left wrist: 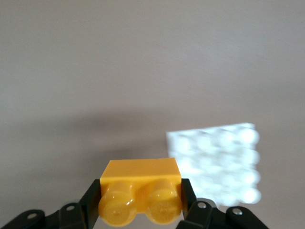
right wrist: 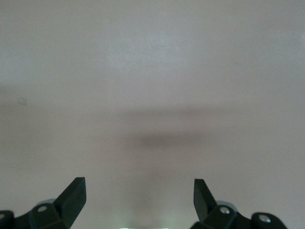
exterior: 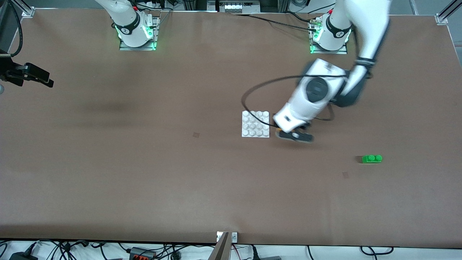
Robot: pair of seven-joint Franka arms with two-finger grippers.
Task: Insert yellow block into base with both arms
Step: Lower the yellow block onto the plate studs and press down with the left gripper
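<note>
My left gripper (left wrist: 140,193) is shut on the yellow block (left wrist: 140,174), one finger on each short end, its two studs toward the camera. In the front view the left gripper (exterior: 286,130) hangs just beside the white studded base (exterior: 255,124), on the side toward the left arm's end of the table; the hand hides almost all of the block. The base (left wrist: 214,162) lies flat on the table with no brick on it. My right gripper (right wrist: 139,183) is open and empty over bare table, well away from the base.
A green two-stud brick (exterior: 371,159) lies on the table toward the left arm's end, nearer the front camera than the base. The left arm's black cable (exterior: 252,90) loops above the table beside the base.
</note>
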